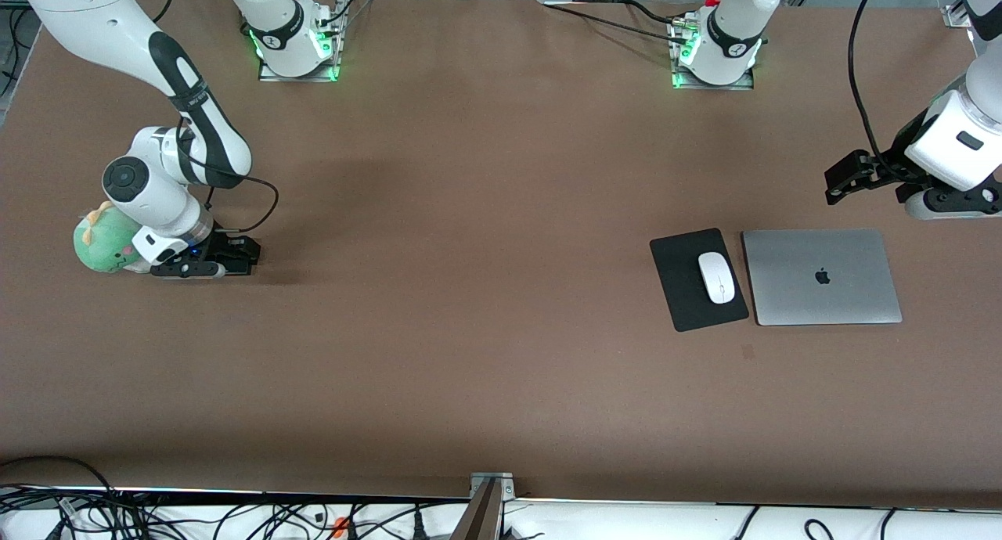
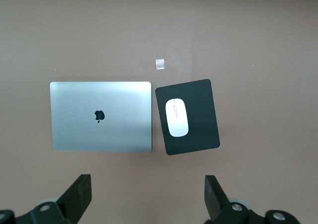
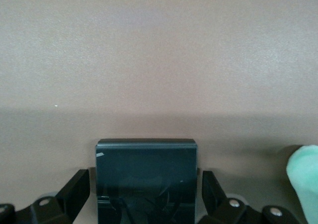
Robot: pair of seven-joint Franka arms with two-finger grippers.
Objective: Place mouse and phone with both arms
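Observation:
The white mouse (image 1: 716,277) lies on a black mouse pad (image 1: 685,297) toward the left arm's end of the table; it also shows in the left wrist view (image 2: 177,117). The black phone (image 3: 145,169) lies flat on the table between the fingers of my right gripper (image 3: 145,184), with a small gap on each side. The right gripper (image 1: 235,258) is down at the table toward the right arm's end and is open. In the front view it covers the phone. My left gripper (image 1: 841,181) is open and empty, up in the air over bare table beside the laptop; it also shows in the left wrist view (image 2: 147,184).
A closed silver laptop (image 1: 822,277) lies next to the mouse pad, also in the left wrist view (image 2: 101,116). A green plush toy (image 1: 106,239) sits right beside the right gripper and shows in the right wrist view (image 3: 304,179). A small tape scrap (image 2: 159,64) lies near the pad.

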